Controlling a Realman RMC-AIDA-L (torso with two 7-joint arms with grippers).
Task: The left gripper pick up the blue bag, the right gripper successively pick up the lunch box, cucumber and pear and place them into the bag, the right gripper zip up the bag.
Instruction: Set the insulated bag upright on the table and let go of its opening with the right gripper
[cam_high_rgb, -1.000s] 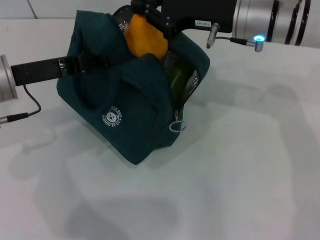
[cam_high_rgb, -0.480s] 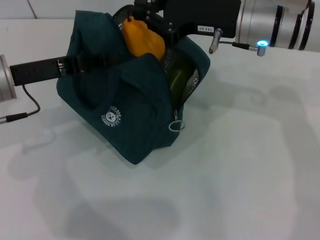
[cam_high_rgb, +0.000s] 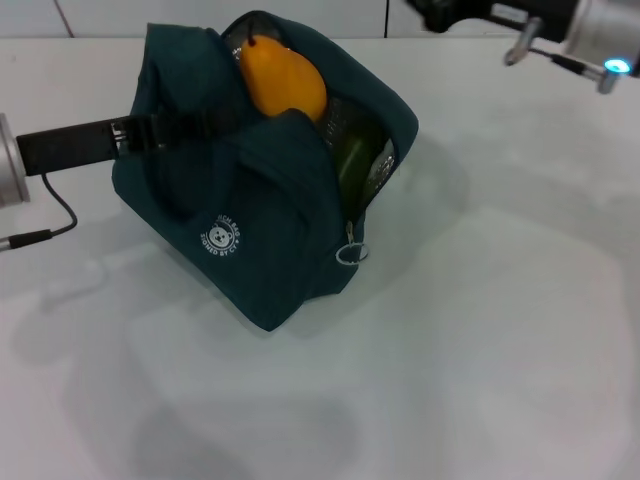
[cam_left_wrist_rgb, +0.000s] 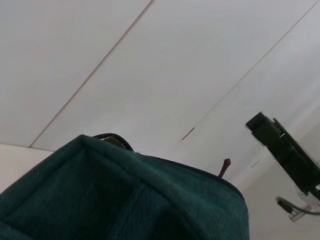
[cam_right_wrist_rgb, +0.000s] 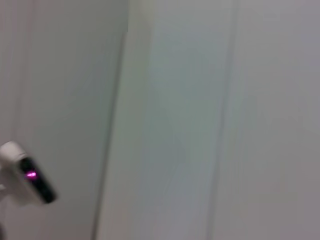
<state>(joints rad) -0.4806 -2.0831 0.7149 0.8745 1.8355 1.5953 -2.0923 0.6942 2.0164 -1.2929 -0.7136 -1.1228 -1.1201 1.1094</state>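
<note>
Left tool (cam_high_rgb: 150, 128): reaches in from the left edge of the head view, black fingers closed on the handle strap of the blue bag, holding that side up.
Cable (cam_high_rgb: 45, 215): a thin black lead loops below the left arm's silver wrist, over the surface.
Blue bag (cam_high_rgb: 260, 240): sits on the white surface (cam_high_rgb: 480, 330) left of centre, tilted, mouth open and facing up and to the right; white round logo (cam_high_rgb: 226, 234) on the near face.
Zipper pull (cam_high_rgb: 351, 250): a silver ring hanging at the bag's lower right corner, zip undone.
Pear (cam_high_rgb: 283, 78): yellow-orange, resting in the top of the bag's open mouth, short dark stem pointing up; nothing touches it.
Cucumber (cam_high_rgb: 352, 160): dark green, just below and to the right of the pear, inside the opening against the silver lining.
Lunch box: not discernible inside the bag.
Right tool (cam_high_rgb: 440, 12): at the top right edge of the head view, well apart from the bag; only a dark part shows, so whether its fingers are spread or closed cannot be told.
</note>
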